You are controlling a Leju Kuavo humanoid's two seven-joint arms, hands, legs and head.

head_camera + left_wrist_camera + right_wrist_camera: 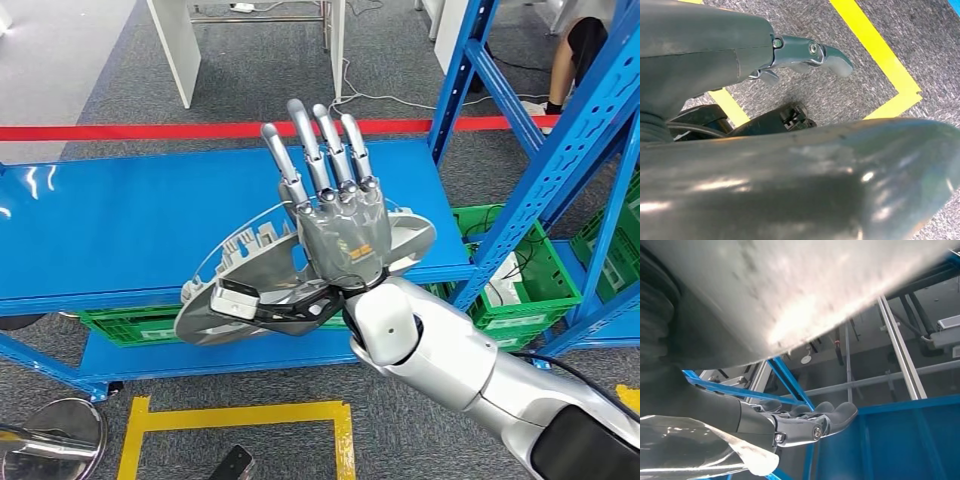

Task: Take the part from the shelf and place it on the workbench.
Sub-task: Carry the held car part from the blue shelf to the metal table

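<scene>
Part (249, 290) looks stiff, thin, slick and awkwardly wide; my right hand (343, 235) grips its middle, fingers splayed.

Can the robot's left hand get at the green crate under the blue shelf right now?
Probably not. The left hand hangs low over the carpet by the yellow floor tape, while the green crate sits far right beneath the blue shelf, behind the right arm.

right hand (806, 422) holds silver part (696, 450) | blue shelf frame (787, 377) behind
</scene>
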